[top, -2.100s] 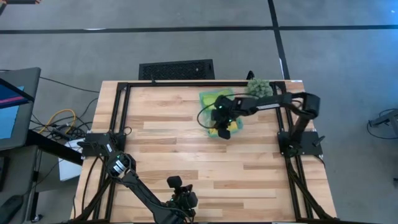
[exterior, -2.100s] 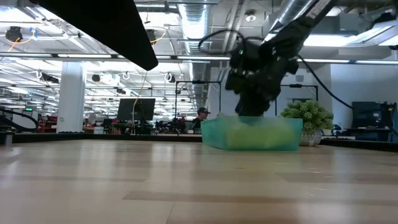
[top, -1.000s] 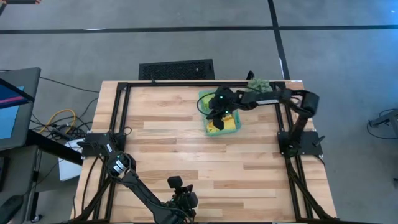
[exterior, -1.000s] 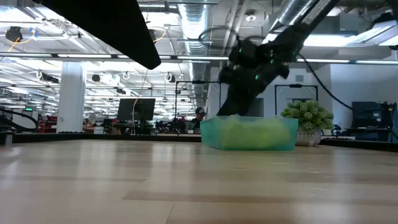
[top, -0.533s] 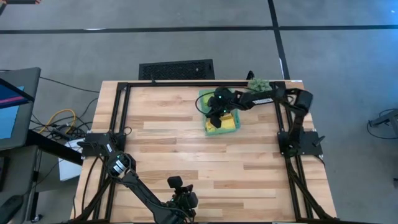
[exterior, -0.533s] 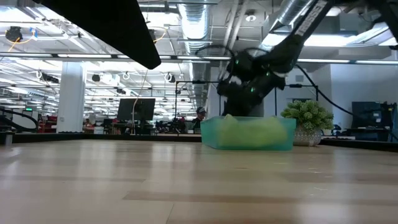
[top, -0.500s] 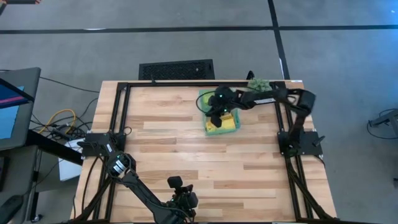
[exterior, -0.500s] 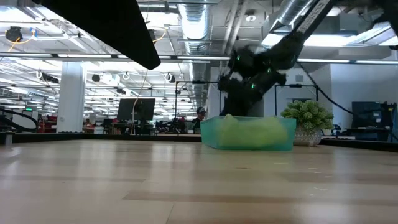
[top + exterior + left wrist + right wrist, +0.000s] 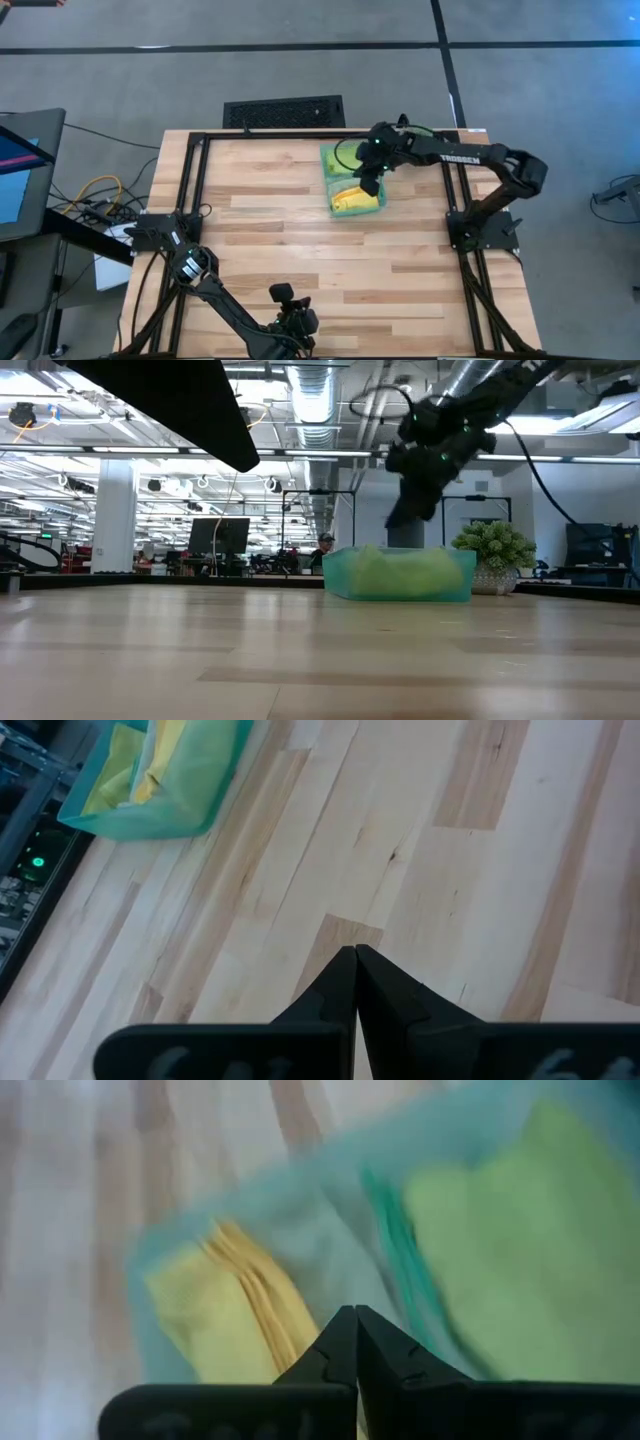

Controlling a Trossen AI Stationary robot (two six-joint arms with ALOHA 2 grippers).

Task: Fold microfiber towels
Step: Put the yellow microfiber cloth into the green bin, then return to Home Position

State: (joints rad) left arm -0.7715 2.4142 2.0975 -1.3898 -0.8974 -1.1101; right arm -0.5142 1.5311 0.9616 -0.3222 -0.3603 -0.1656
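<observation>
In the teal bin [image 9: 352, 186] at the table's one o'clock lie the microfiber towels [image 9: 356, 197], directly under the empty, pinched-together right gripper [image 9: 371, 184], far nearer than the left gripper [image 9: 291, 316], likewise closed, waiting at six o'clock.

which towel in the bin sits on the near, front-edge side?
The yellow towel. It fills the end of the bin toward the table's front edge; the green towel fills the far end. Right gripper, shut and empty, hovers above.
</observation>
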